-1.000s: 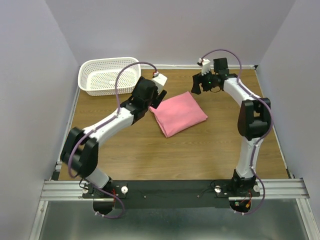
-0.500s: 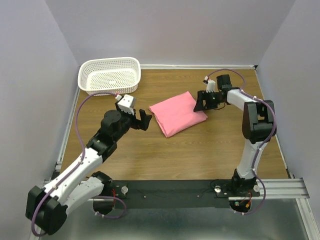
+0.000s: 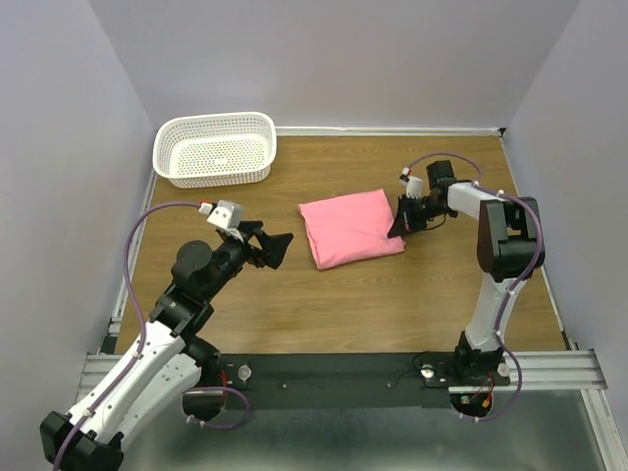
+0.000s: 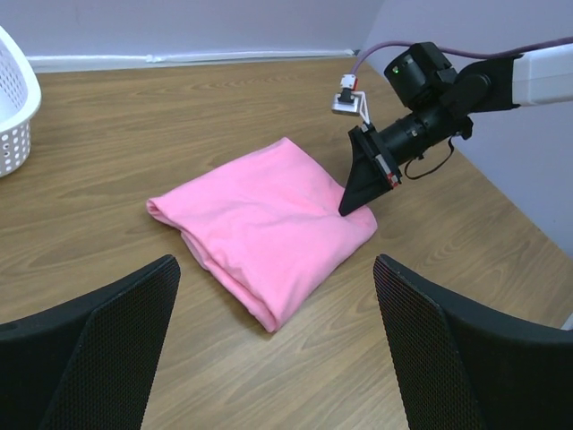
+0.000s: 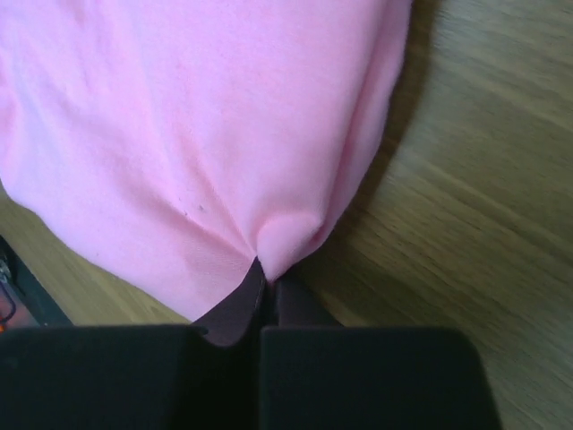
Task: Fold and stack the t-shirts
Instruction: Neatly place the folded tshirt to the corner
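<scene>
The pink t-shirt (image 3: 348, 228) lies folded into a thick pad in the middle of the wooden table, and shows too in the left wrist view (image 4: 269, 215) and the right wrist view (image 5: 179, 116). My right gripper (image 3: 399, 228) is down at its right edge, shut on a small pinch of the cloth (image 5: 264, 269); the left wrist view shows it from the side (image 4: 345, 208). My left gripper (image 3: 280, 245) hangs open to the left of the shirt, apart from it, with nothing between its fingers (image 4: 276, 269).
A white perforated basket (image 3: 214, 147) stands at the back left of the table, its rim at the left edge of the left wrist view (image 4: 13, 98). Bare wood lies between the shirt and the arms' bases. Grey walls close the sides.
My left arm has drawn back from the shirt toward the near left, still open. My right gripper came down onto the shirt's right edge and shut on the cloth.
</scene>
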### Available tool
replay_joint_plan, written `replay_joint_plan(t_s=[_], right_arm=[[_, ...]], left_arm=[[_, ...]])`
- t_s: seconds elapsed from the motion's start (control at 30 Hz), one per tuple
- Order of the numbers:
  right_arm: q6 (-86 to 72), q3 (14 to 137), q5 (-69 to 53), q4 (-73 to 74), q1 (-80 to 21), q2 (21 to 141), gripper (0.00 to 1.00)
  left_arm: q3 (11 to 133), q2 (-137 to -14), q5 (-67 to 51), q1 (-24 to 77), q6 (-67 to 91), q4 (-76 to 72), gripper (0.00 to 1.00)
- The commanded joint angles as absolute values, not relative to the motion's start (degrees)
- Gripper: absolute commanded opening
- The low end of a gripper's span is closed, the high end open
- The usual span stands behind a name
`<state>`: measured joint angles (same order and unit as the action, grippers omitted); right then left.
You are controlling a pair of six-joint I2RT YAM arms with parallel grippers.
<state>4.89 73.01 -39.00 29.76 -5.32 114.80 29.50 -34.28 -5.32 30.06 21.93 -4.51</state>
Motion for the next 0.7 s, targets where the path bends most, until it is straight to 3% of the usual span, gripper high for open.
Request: replay_joint_plan(t_s=[0.0, 0.23, 0.5, 0.6, 0.67], right_arm=[[4.66, 75.14, -36.83, 32.69, -1.33, 113.38, 0.01], [10.52, 83.83, -30.25, 34.35, 14.38, 116.79, 0.01], [17.84, 104.02, -17.69, 39.20, 22.50, 128.49, 0.00], [18.72, 110.19, -11.11, 39.29, 22.68, 131.92, 0.19], [18.90, 113.19, -6.97, 39.29, 22.68, 133.50, 0.21]], left_arm=[[28.92, -34.19, -7.56, 29.88, 23.38, -4.39, 0.96], [28.65, -34.37, -8.52, 29.88, 23.12, -5.18, 0.96], [28.48, -36.38, -10.19, 29.88, 22.94, -6.33, 0.96], [28.74, -37.18, -10.81, 29.88, 22.50, -6.33, 0.96], [28.83, -37.27, -10.90, 29.88, 22.50, -6.15, 0.95]])
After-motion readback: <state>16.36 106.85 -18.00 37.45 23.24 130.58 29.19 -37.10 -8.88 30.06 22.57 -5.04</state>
